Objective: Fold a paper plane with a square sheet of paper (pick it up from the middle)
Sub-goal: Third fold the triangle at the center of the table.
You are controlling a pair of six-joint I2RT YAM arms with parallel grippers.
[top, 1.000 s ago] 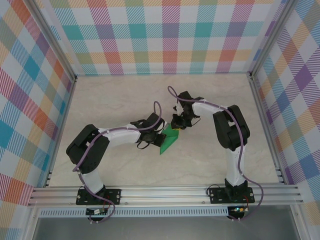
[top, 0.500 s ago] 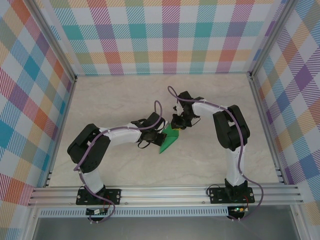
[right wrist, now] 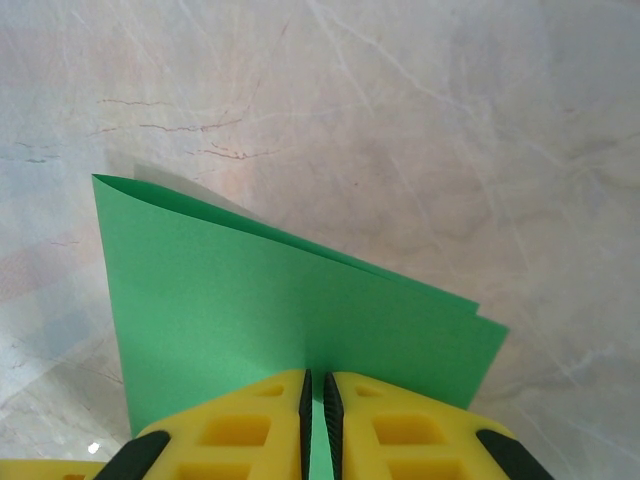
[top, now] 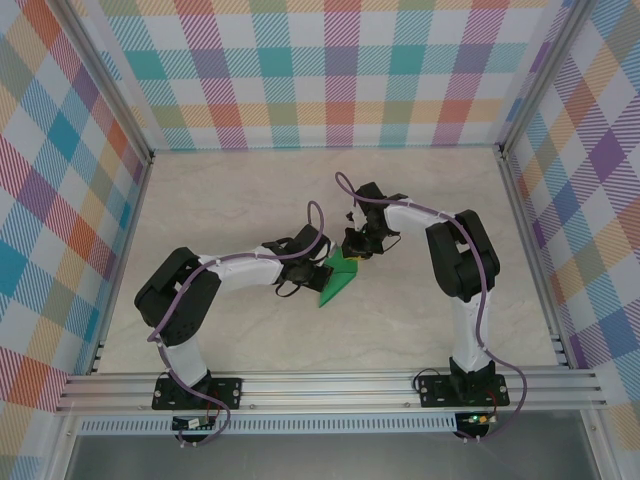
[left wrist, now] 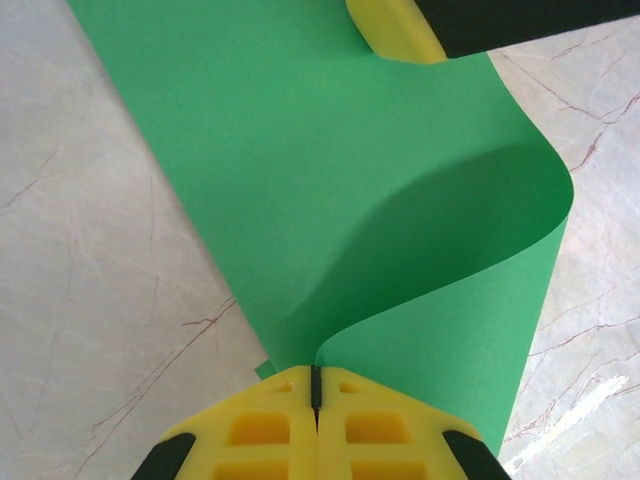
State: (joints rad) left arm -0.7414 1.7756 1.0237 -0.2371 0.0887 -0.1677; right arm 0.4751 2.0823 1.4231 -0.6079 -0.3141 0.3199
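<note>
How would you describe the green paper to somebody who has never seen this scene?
Find the pale marble table inside the checked walls and look near its middle. There the square sheet of paper, folded to a point, is pinched by the left gripper, with the right gripper slightly open at it. It alone on the table is plain bright green.

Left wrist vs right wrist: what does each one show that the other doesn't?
Left wrist: the paper bulges up in a curved roll, the left pincer is shut on its near edge, and a yellow finger of the other arm sits at its far end.
Right wrist: two flat layers, edges slightly offset at the right, with the right pincer slightly open at them.
Both: green paper at yellow fingers above the marble table.
</note>
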